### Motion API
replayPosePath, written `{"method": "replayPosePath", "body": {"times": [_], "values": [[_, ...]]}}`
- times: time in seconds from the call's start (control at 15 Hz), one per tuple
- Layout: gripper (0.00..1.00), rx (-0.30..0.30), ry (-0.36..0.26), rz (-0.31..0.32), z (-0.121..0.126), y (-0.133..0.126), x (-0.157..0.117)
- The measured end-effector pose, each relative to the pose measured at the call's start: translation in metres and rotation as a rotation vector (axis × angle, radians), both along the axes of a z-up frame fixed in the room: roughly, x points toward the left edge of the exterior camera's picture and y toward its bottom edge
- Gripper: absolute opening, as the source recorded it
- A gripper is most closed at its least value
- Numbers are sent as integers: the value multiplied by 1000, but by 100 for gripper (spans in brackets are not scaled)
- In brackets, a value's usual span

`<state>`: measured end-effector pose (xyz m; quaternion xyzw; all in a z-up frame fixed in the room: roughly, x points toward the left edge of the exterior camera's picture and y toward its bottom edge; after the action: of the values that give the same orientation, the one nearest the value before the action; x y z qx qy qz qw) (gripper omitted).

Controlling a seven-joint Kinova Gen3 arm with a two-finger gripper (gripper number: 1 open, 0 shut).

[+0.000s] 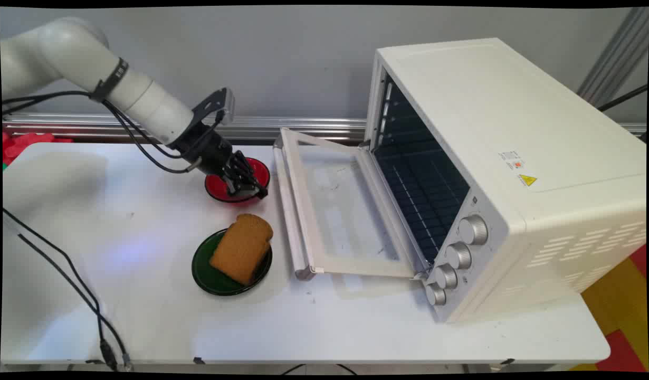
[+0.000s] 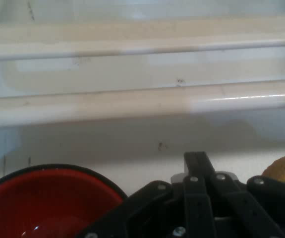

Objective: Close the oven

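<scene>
white table (image 1: 145, 316), grey wall behind | oven (image 1: 514, 174) door open at right | gripper (image 1: 246, 186) over red bowl (image 1: 217, 188), finger state unclear | bread (image 1: 241, 247) on green plate (image 1: 202, 272), left of frame centre

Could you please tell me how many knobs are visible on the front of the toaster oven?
4, in a slanted column on the toaster oven's front panel right of the open door: knobs at. None appears hidden.

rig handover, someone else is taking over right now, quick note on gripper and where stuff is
Gripper: low over the red bowl; cannot tell whether it holds anything.
Red bowl: on the table, left of the oven door.
Bread: on the green plate, nearer the camera than the bowl.
Oven: at right, door folded down, open; nothing seen inside.
</scene>
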<state>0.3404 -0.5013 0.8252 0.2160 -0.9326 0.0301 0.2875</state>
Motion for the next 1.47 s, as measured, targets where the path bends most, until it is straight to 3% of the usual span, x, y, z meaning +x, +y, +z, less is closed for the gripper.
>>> {"method": "replayPosePath", "body": {"times": [0.4,0.73,1.47], "values": [[0,3,35,9,-24,1,-14],[0,-7,100,18,-35,1,-24],[0,-60,242,24,-12,-5,-33]]}}
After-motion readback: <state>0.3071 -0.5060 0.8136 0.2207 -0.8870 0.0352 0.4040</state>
